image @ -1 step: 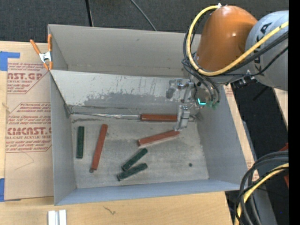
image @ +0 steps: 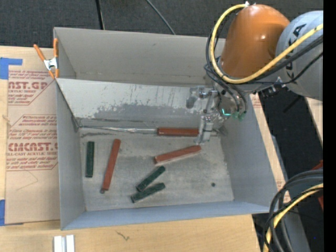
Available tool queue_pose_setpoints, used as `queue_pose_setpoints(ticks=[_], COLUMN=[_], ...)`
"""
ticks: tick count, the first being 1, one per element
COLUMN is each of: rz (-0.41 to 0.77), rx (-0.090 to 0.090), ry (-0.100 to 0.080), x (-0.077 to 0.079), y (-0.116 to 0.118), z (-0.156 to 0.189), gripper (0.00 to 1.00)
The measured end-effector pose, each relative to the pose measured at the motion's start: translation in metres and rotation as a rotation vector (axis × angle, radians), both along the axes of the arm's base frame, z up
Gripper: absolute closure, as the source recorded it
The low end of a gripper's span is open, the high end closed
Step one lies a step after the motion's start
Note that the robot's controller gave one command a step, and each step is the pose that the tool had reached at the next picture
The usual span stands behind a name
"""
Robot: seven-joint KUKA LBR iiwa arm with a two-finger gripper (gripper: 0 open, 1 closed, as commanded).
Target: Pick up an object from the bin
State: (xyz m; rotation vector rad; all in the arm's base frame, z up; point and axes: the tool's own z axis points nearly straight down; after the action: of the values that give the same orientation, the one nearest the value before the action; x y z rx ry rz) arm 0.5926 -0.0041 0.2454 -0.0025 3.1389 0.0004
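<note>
My gripper (image: 205,134) hangs low at the back right of the bin floor, its tip at the right end of a red-brown stick (image: 177,132) lying flat along the back wall. Whether it touches that stick I cannot tell. Just below the tip lies a second red-brown stick (image: 177,154), tilted slightly up to the right. Two dark green sticks (image: 150,177) (image: 148,192) lie further forward, near the middle of the floor.
A longer red stick (image: 111,165) and a short dark green stick (image: 90,159) lie nearly upright at the left. The arm with its orange cover and yellow cables leans in over the bin's right rim.
</note>
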Motion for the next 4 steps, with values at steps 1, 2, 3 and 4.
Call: queue_pose_setpoints(ticks=[1,2,3,4], rz=[-0.041,-0.212,-0.116,0.097], rx=[0.001,0.001,0.000,0.001], ry=[-0.006,-0.002,0.002,0.001], x=[-0.015,-0.011,-0.014,0.002], y=[-0.010,0.001,0.010,-0.021], z=[-0.050,-0.106,-0.144,-0.175], gripper=[0.00,0.00,0.00,1.00])
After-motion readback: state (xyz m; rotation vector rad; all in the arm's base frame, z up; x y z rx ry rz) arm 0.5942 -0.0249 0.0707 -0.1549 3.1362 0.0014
